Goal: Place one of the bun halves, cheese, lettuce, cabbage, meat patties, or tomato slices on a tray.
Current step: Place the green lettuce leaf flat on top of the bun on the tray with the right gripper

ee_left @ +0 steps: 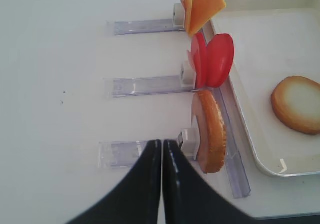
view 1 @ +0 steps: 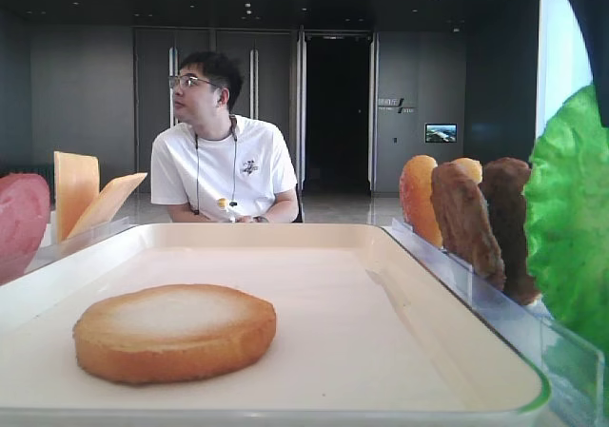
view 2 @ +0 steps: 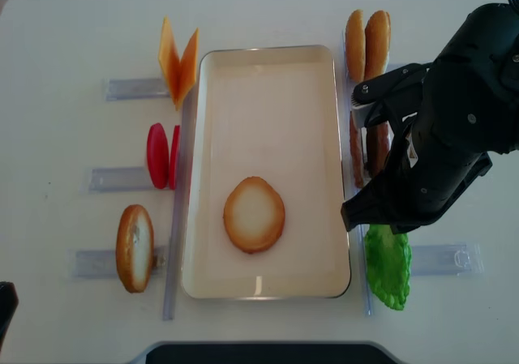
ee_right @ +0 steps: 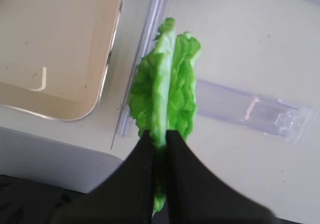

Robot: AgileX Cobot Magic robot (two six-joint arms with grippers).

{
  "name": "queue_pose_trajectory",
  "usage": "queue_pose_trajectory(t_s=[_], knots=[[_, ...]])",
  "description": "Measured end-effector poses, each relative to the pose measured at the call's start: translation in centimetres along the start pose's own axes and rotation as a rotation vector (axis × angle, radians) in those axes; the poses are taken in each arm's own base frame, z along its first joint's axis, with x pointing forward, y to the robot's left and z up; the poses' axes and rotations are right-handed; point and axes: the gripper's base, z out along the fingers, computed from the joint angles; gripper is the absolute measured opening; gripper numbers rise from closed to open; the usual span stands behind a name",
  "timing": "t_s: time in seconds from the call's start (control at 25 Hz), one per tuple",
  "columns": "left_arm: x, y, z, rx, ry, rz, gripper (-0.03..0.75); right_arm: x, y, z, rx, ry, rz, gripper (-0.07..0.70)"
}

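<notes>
My right gripper (ee_right: 159,136) is shut on the top edge of the ruffled green lettuce (ee_right: 170,79), which stands on edge over a clear rack just right of the cream tray (ee_right: 107,69). From above, the lettuce (view 2: 387,267) shows under my right arm (view 2: 438,153), beside the tray's near right corner. One bun half (view 2: 254,214) lies flat on the tray (view 2: 268,50). My left gripper (ee_left: 162,143) is shut and holds nothing, well left of another bun half (ee_left: 212,131) standing in its rack.
Left of the tray, clear racks hold cheese (view 2: 178,60), tomato slices (view 2: 158,155) and a bun half (view 2: 135,247). On the right stand two more bun halves (view 2: 365,36) and meat patties (view 2: 365,149). A person (view 1: 224,151) sits beyond the table's far edge.
</notes>
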Motion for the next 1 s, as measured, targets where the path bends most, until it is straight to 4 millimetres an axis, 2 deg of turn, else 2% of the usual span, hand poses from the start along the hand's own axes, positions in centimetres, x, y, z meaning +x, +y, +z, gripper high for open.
queue_pose_trajectory(t_s=[0.48,0.84,1.0], knots=[[0.0,0.0,0.0,0.0,0.0,0.0,0.0,-0.1,0.0,0.0,-0.036,0.008,0.009,0.044],[0.0,0.0,0.0,0.0,0.0,0.0,0.0,-1.4,-4.0,-0.1,-0.105,0.021,0.14,0.044],[0.0,0.0,0.0,0.0,0.0,0.0,0.0,-1.3,-5.8,-0.7,-0.135,0.01,0.197,0.044]])
